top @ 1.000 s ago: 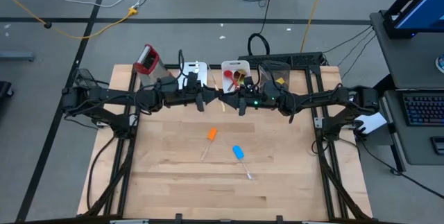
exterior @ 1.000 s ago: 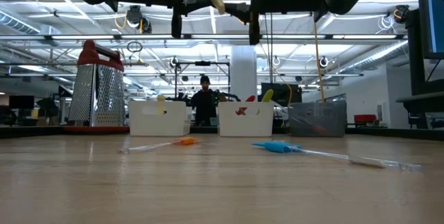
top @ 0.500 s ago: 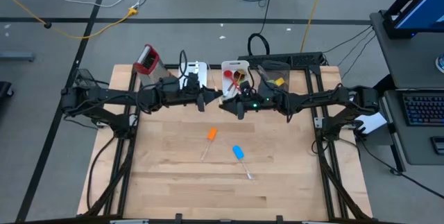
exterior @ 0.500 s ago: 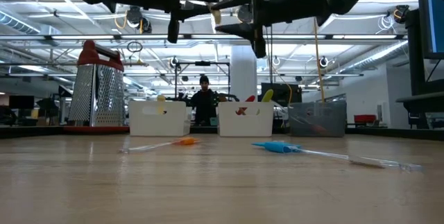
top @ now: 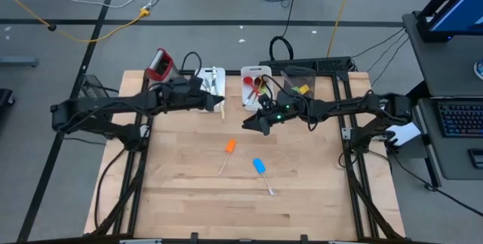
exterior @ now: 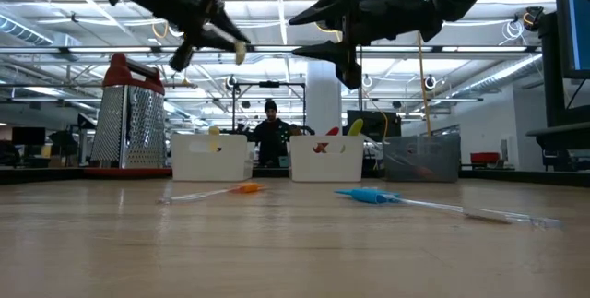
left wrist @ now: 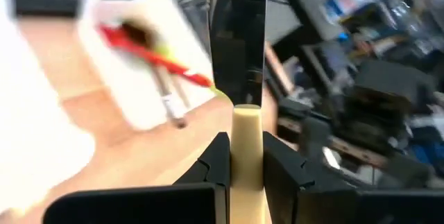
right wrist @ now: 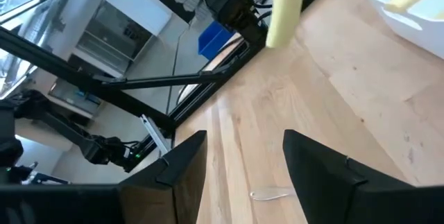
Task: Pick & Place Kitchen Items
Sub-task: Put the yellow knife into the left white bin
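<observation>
The left end effector (left wrist: pixel 239 161) is clenched on a cream-handled knife (left wrist: pixel 238 64), the cream handle being pinched between the two dark fingers (left wrist: pixel 211 165) and the dark blade projecting forward past them. In the high view this end effector (top: pixel 215 103) is held above the far part of the counter (top: pixel 189 199), just in front of the left white bin (top: pixel 212 78), with the knife's cream handle end (top: pixel 223 110) showing at its tip. In the low view the knife (exterior: pixel 240 52) is seen raised well clear of the counter surface.

The right end effector (right wrist: pixel 243 165) is released, its two fingers (right wrist: pixel 316 161) spread apart with nothing between them. In the high view it (top: pixel 251 124) is positioned above the counter's middle, in front of the middle white bin (top: pixel 249 71), and well apart from the knife held by the other arm.

On the counter, nearer the front edge, an orange spatula (top: pixel 229 149) and a blue spatula (top: pixel 260 170) are lying flat, near each other and below and in front of the right end effector, untouched by either one. Red and yellow utensils (top: pixel 256 87) are contained in the middle white bin. A grey cup (top: pixel 299 78) stands beside that bin toward the far right corner, and a box grater (top: pixel 160 64) with a red top stands at the far left corner. In the low view a person (exterior: pixel 271 137) is seen in the room beyond the counter.
</observation>
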You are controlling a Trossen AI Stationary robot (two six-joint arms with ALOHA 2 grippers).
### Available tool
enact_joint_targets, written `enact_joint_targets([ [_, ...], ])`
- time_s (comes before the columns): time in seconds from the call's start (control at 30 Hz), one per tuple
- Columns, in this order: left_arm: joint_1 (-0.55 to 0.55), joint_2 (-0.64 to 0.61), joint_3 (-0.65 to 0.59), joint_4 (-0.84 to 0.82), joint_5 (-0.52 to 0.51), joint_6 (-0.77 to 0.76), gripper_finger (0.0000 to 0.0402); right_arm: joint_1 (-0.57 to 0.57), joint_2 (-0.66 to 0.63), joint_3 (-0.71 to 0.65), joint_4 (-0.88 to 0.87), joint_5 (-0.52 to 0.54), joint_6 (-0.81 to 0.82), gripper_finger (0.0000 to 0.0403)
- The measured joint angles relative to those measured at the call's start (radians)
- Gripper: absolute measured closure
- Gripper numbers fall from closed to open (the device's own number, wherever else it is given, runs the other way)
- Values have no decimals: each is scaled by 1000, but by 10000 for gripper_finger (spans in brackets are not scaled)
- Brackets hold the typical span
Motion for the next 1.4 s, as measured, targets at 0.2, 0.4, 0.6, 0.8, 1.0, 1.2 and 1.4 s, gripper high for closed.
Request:
enact_joint_targets([
  [0.2, 41, 1, 27, -234, 23, -126, 360, -20, 0, 0, 1, -54, -7, 219],
  [0.4, 71, 122, 252, -575, 34, -93, 360, -67, 0, 0, 0, -163, -7, 224],
  [0.6, 139, 289, 465, -938, 96, -62, 360, -107, 0, 0, -1, -216, -60, 223],
  [0.8, 210, 439, 582, -1079, 200, -34, 360, -141, 0, 0, 7, -242, -131, 228],
  [1.0, 288, 547, 623, -1207, 305, -5, 360, -174, -4, -1, 7, -334, -153, 228],
  [1.2, 349, 602, 624, -1273, 412, -12, 360, -203, -4, -1, 5, -420, -173, 229],
  [1.4, 398, 650, 625, -1271, 493, -52, 360, -233, -4, -1, 6, -501, -176, 229],
])
